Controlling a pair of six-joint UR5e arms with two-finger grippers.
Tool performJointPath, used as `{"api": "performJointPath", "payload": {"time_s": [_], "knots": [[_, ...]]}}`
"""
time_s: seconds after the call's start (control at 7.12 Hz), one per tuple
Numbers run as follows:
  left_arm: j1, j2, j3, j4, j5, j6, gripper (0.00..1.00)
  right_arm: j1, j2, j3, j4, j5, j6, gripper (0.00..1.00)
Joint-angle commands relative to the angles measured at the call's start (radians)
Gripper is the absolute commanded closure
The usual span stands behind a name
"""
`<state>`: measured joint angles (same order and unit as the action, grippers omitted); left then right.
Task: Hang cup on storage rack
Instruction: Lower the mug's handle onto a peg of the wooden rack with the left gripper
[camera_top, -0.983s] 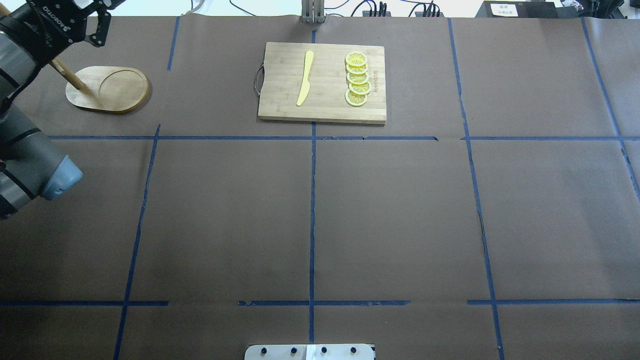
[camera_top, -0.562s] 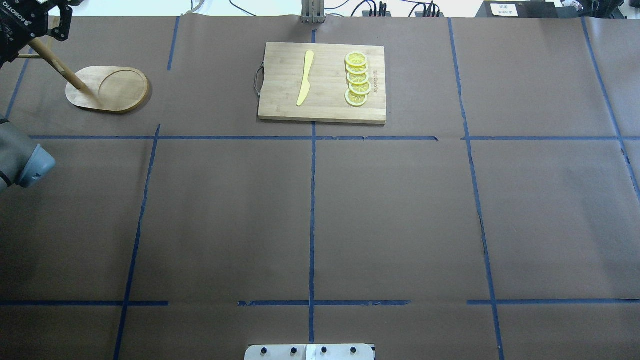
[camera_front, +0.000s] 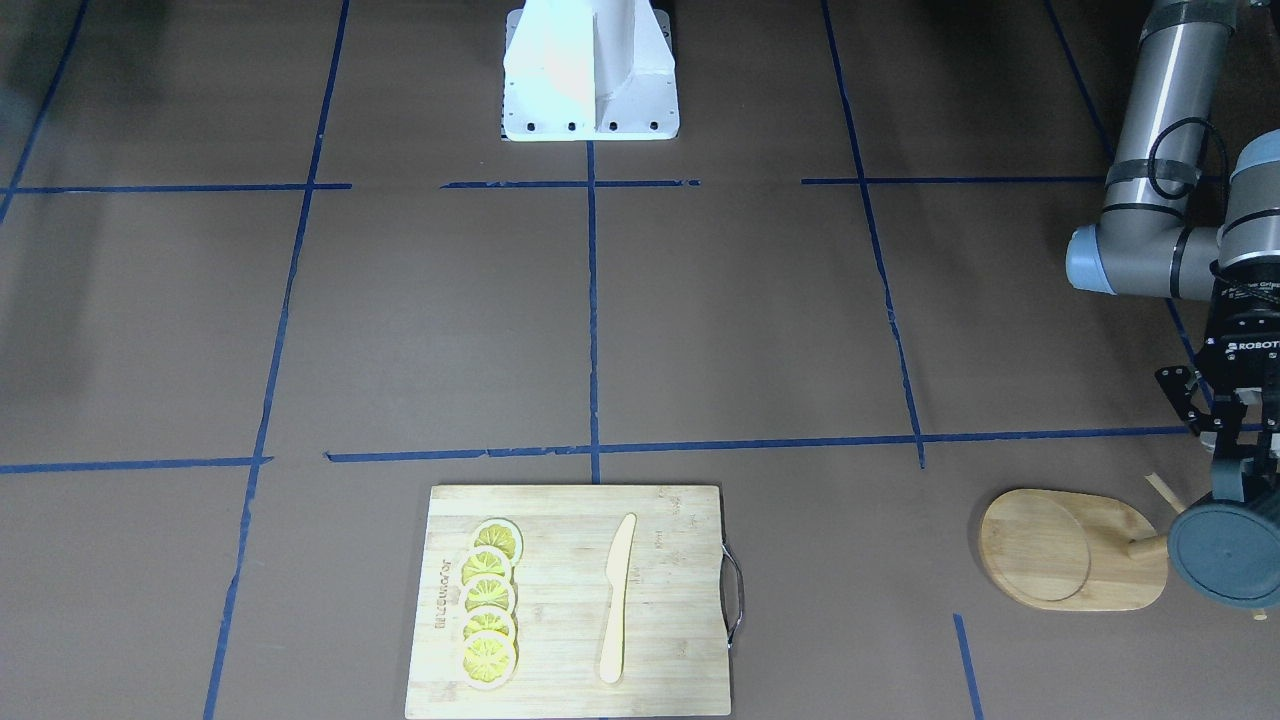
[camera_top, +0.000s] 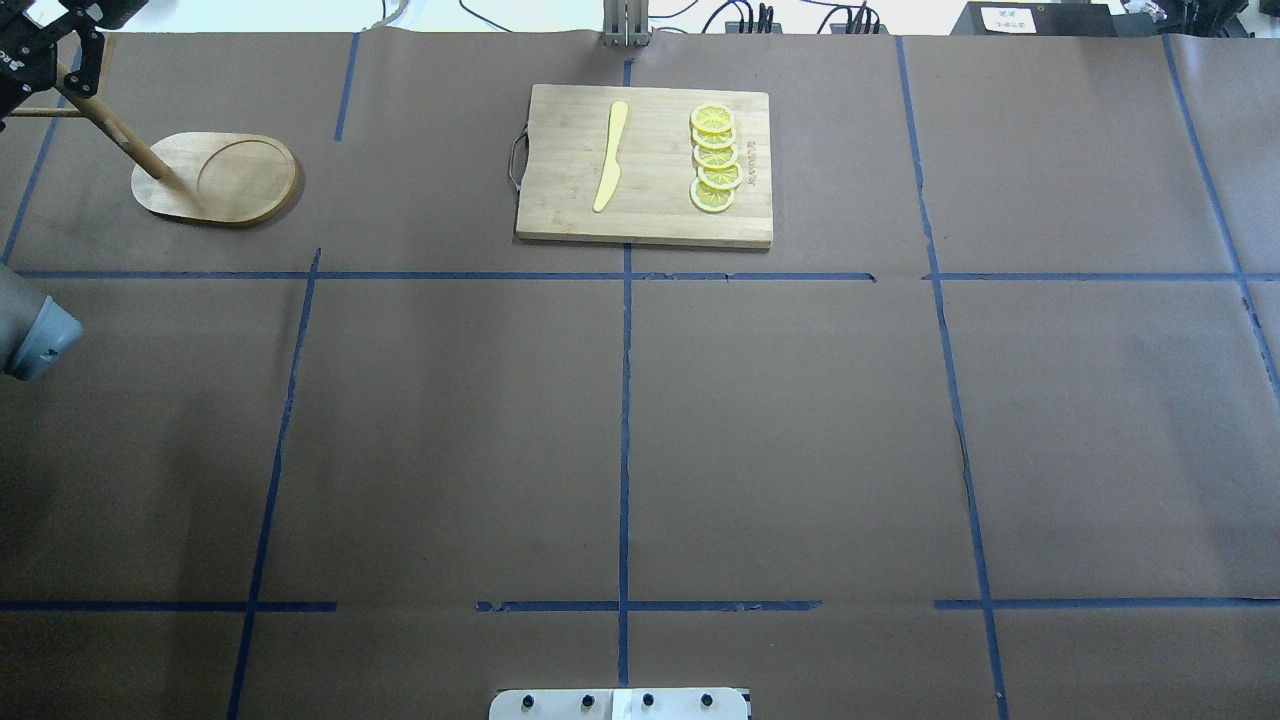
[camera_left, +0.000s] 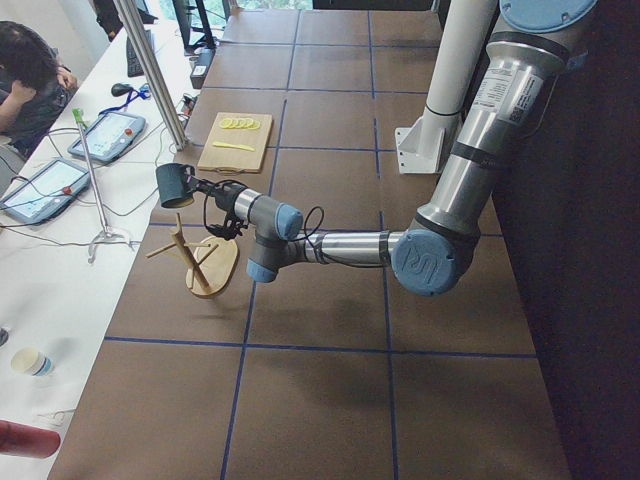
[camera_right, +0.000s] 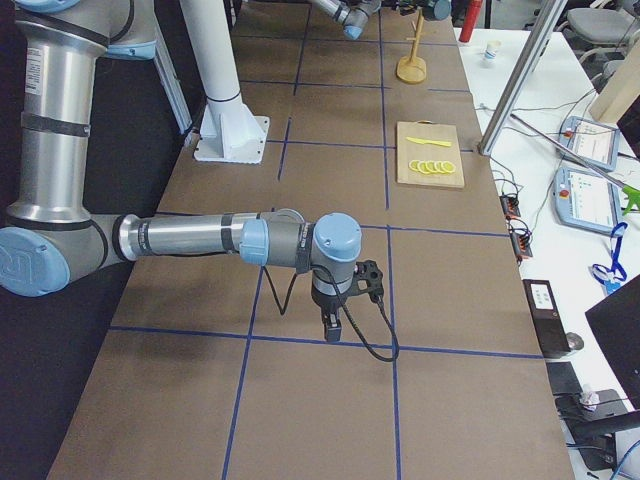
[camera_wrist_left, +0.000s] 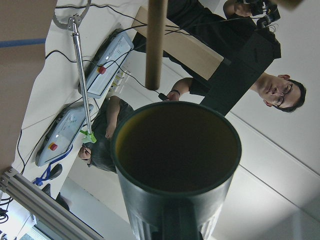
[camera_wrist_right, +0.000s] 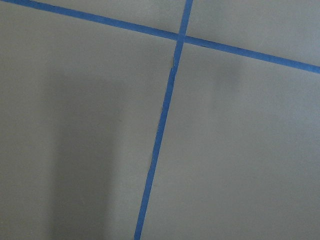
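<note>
1. Step in hand, as I judge it: carry and line-up. The cup (camera_front: 1225, 555) is airborne, not on any peg.
2. Left gripper (camera_front: 1238, 478): fingers drawn in on the cup and holding it clear of the table. The exact grip point is hidden; the wrist view suggests the handle side, at 6 o'clock of the cup's mouth.
3. Cup location: in the front-facing view it is at 3 o'clock of the storage rack (camera_front: 1060, 550), overlapping the upper part of the post (camera_top: 120, 130). It is upside down, with a plain dark round face toward that camera. The left side view puts it above the rack's top.
4. Left wrist view: a bamboo dowel (camera_wrist_left: 155, 45) sits at 12 o'clock of the cup's mouth, apart from the rim.
5. Right gripper (camera_right: 333, 322): points down over bare table, well apart from the rack; its jaws stand open.
6. Next move calls for, in my view:
   - bring the loop handle to a peg (camera_front: 1162, 490) tip;
   - thread it on and lower it until the peg bears the weight;
   - only then let go.
7. Risk: thin pegs and a light base, so a nudge could shove the rack.
</note>
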<state>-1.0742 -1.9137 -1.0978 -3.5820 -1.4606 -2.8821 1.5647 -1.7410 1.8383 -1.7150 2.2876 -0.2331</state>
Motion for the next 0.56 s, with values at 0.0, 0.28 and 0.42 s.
{"api": "performJointPath", "payload": {"time_s": [0.0, 0.28, 0.42], "knots": [[0.002, 0.019, 0.028, -0.052, 0.0, 0.0, 1.0, 0.0, 0.0, -0.001, 0.0, 0.0, 0.0, 0.0], [0.005, 0.018, 0.125, -0.145, 0.0, 0.0, 1.0, 0.0, 0.0, -0.001, 0.0, 0.0, 0.0, 0.0], [0.005, 0.019, 0.133, -0.147, 0.0, 0.001, 1.0, 0.0, 0.0, -0.001, 0.0, 0.0, -0.002, 0.0]]}}
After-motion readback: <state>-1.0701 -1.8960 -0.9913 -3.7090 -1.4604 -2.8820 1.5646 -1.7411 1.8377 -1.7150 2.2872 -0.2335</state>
